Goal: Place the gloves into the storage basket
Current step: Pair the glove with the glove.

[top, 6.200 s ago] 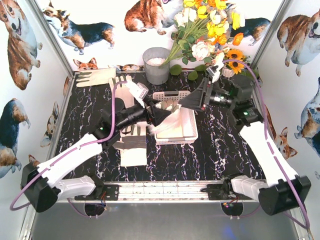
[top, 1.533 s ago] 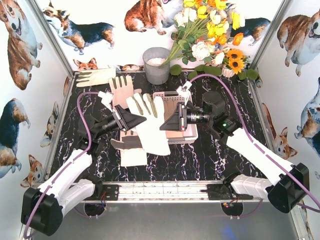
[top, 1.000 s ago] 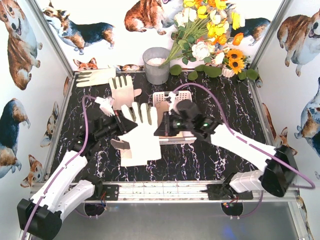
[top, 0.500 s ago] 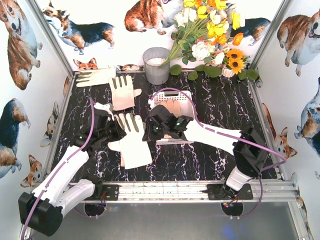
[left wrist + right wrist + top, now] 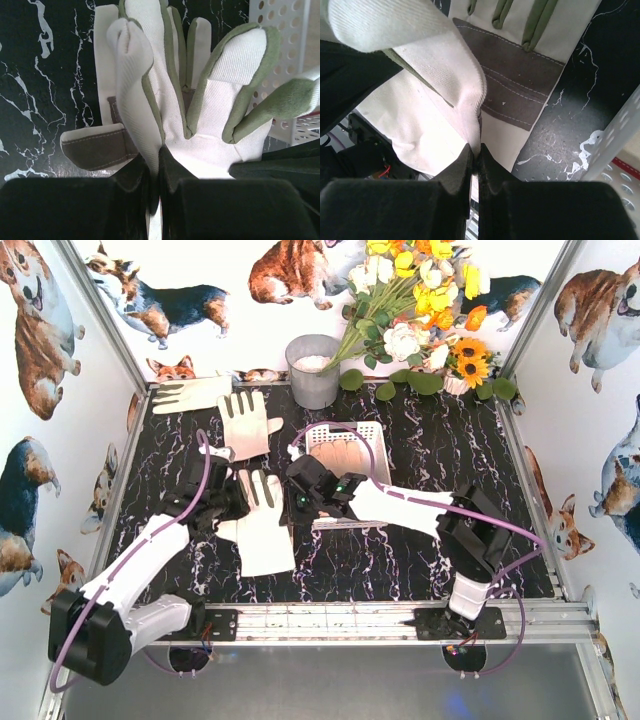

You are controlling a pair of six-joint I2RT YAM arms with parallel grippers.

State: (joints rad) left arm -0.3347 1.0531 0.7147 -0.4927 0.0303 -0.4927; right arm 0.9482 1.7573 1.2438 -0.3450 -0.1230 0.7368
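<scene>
A cream-white glove with green finger edges hangs between my two grippers, left of the storage basket. My left gripper is shut on its left side, seen close in the left wrist view. My right gripper is shut on a fold of its right side. Under it a second glove with a grey palm patch lies flat on the table. A peach glove lies inside the basket. Two more gloves lie at the back left, one tan and one pale.
A grey round bucket stands behind the basket, with a bunch of artificial flowers to its right. The perforated basket wall is close on the right of the held glove. Patterned walls enclose the black marble table.
Over the last second both grippers have carried the white glove left and lower, from beside the basket to just over the glove lying on the table. Both grips held.
</scene>
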